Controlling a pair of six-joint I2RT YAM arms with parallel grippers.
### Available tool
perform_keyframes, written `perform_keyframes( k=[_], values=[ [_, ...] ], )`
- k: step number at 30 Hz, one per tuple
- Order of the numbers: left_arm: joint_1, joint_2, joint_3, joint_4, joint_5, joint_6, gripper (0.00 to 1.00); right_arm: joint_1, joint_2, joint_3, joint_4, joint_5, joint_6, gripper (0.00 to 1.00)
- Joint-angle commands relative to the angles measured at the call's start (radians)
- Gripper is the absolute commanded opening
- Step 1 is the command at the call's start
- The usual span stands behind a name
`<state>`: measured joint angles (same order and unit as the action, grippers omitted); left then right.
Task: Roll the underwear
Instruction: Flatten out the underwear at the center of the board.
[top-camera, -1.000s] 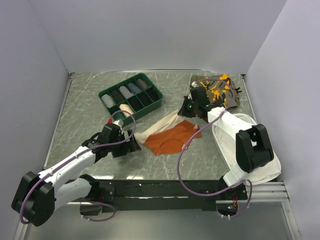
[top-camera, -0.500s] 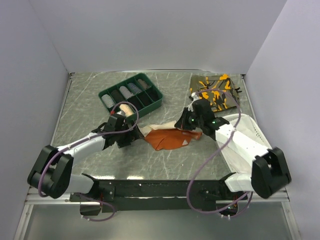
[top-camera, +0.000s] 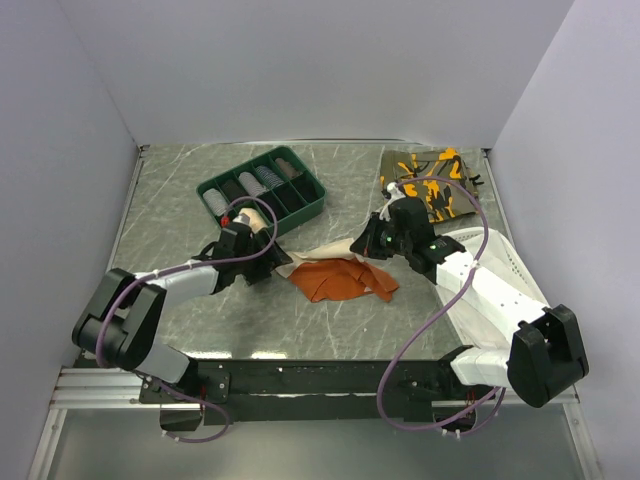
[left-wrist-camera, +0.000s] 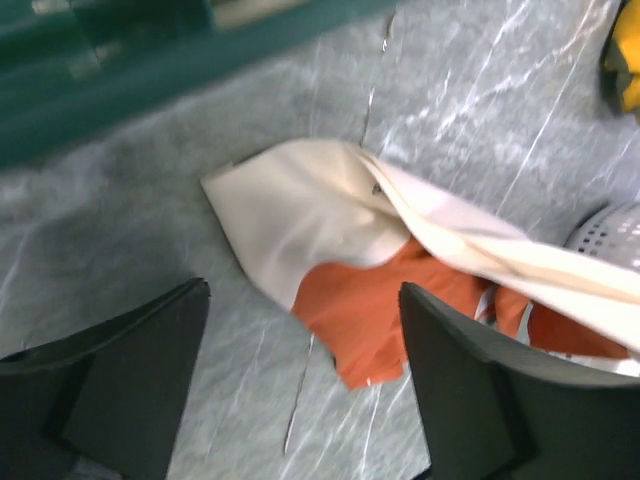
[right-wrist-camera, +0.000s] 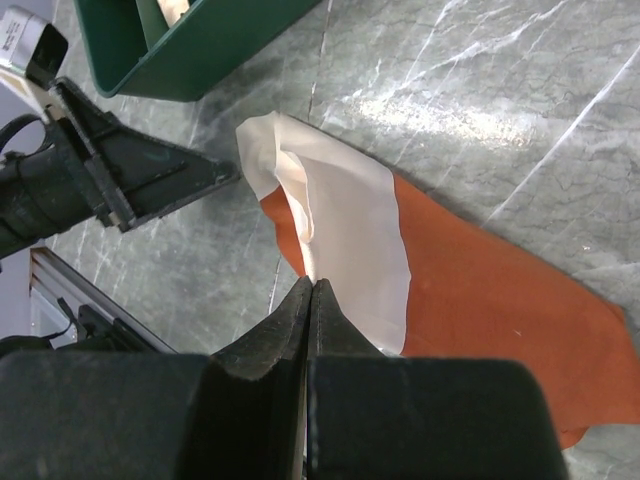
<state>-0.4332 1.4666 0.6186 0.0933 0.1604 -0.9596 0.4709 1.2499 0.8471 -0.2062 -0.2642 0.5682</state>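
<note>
- Underwear (top-camera: 340, 282): about mid-tabletop (top-camera: 160, 205), a little toward the near edge. The rust body lies flat, with the cream waistband (right-wrist-camera: 350, 230) folded over its left end.
- Left pincer (top-camera: 266, 266): low at the garment's left end, jaws spread wide and nothing between them. Its tips are just beside the cream corner; contact not clear.
- Right pincer (top-camera: 363, 240): on the garment's far-right side, jaws pressed fully together on the waistband edge, holding it lifted.
- Tray (top-camera: 205, 187): toward the far-left corner, its near wall close behind the left pincer.
- Camo garment (top-camera: 440, 185): far-right corner, well apart from the work.
- Risk: only a thin edge looks pinched. A firm pull could probably slip it free, and the fold would drop open.
- Risk: the left jaws might catch just the top cream layer, so the roll would start skewed. The left wrist could also knock the tray wall.
- Left wrist view: shows the waistband raised as a taut strip above the rust fabric, which the top view flattens.
- Right wrist view: shows the cream edge running into the closed tips, which the top view hides under the wrist.
- Top view: only this one shows the whole camo garment and the whole layout.
</note>
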Motion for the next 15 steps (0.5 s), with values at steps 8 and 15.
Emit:
perform_keyframes(
  k=[8,15],
  values=[
    [0.028,0.067,-0.011,0.121,-0.085,-0.034,0.68,-0.002,0.005,0.055,-0.027,-0.018,-0.025,0.0],
    [0.031,0.116,-0.02,0.172,-0.091,-0.041,0.54,-0.002,0.013,0.073,-0.032,-0.018,-0.028,0.0]
  ],
)
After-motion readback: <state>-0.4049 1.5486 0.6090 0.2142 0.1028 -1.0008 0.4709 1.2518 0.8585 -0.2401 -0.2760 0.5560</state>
